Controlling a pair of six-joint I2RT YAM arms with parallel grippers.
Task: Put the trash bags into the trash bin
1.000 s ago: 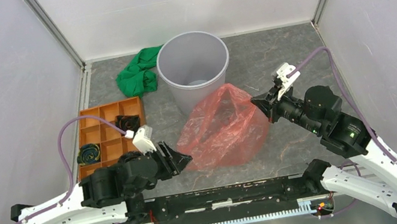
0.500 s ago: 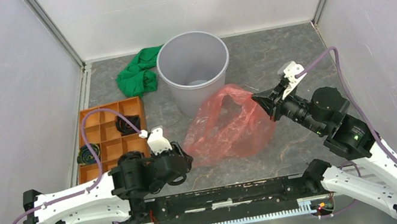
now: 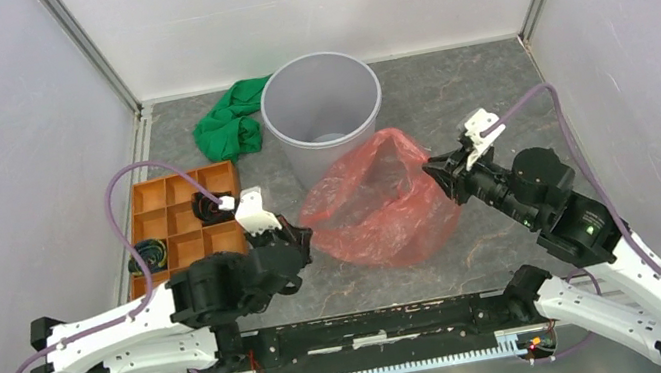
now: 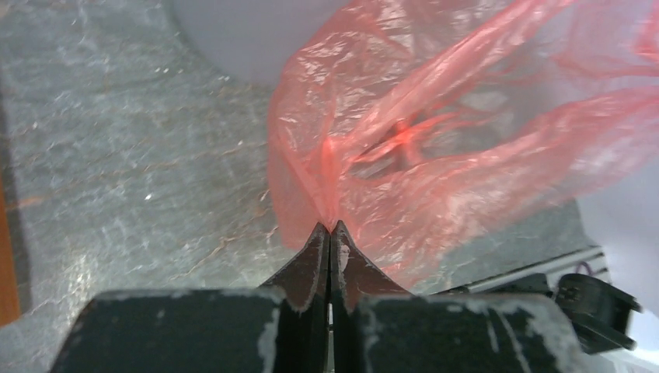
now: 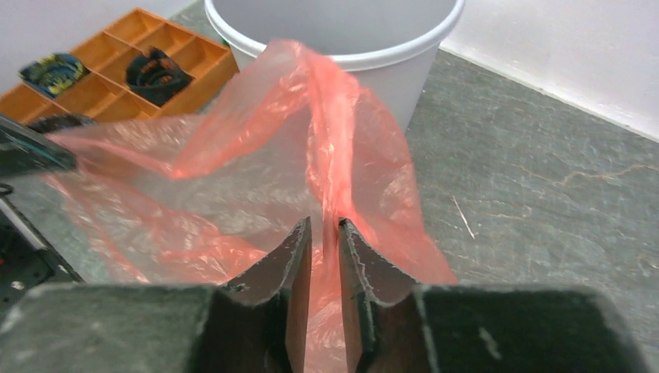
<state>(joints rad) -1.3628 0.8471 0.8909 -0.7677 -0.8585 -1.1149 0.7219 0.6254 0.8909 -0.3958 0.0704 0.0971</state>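
The red translucent trash bag [image 3: 375,204] is stretched between both grippers just in front of the trash bin [image 3: 322,159], its far edge against the bin's wall. My left gripper [image 3: 302,237] is shut on the bag's left edge; in the left wrist view the fingertips [image 4: 331,227] pinch a gathered fold of the bag [image 4: 435,155], with the bin [image 4: 249,31] behind. My right gripper [image 3: 433,172] is at the bag's right edge. Its jaws [image 5: 325,224] stand slightly apart with a strand of the bag [image 5: 256,179] running through the gap. The bin [image 5: 388,70] stands upright.
A green cloth [image 3: 230,122] lies left of the bin. An orange compartment tray [image 3: 178,222] with small dark items sits at the left, close to my left arm. White walls enclose the table on three sides.
My left gripper moved forward to the bag's left edge and shut on it. The right gripper's jaws parted a little. The bag shifted slightly toward the bin.
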